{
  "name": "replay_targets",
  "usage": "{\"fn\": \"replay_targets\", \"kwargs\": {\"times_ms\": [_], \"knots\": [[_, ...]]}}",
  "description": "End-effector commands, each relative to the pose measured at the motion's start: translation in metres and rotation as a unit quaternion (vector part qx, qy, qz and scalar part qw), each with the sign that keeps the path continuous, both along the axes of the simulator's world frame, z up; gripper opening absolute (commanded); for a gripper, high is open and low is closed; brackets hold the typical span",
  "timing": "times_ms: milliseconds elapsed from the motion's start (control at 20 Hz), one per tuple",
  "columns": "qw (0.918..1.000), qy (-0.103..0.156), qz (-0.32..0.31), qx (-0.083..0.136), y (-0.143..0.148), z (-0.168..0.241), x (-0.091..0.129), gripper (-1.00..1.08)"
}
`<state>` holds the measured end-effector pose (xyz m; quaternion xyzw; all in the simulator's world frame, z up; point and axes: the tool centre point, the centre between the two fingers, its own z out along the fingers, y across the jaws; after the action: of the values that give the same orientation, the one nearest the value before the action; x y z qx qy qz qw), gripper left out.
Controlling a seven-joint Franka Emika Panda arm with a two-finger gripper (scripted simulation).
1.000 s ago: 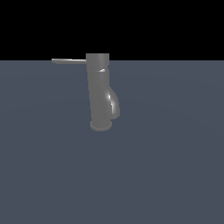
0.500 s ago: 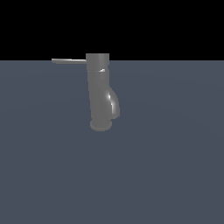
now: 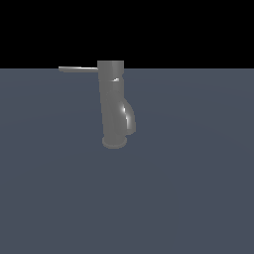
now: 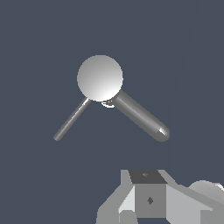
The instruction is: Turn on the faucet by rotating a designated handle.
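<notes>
Right now the faucet (image 3: 114, 106) stands upright on the dark grey floor (image 3: 198, 188), its short spout (image 3: 129, 118) bulging toward the exterior view's right. Its thin handle (image 3: 78, 69) sticks out level from the top toward the exterior view's left. From above, the gripper (image 4: 151, 201) shows only partly, well apart from the faucet, holding nothing I can see; whether it is spread or closed I cannot tell.

The claw (image 4: 153, 210) is cut off by the lower edge of the wrist frame, so its fingertips and their spacing cannot be told. In that frame the faucet (image 4: 99, 78) top hides its own base.
</notes>
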<state>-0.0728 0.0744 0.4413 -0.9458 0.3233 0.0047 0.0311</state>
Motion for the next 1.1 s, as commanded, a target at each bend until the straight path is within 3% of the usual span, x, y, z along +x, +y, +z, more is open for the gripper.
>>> {"fn": "replay_targets", "kwargs": {"times_ms": [0,500,1050], "knots": [[0.9996,0.003,-0.028,0.001,0.008,-0.009,0.013,-1.00],[0.9905,0.013,-0.137,-0.004,0.041,-0.052,0.058,-1.00],[0.9674,0.018,-0.252,-0.015,0.080,-0.108,0.100,-1.00]]}}
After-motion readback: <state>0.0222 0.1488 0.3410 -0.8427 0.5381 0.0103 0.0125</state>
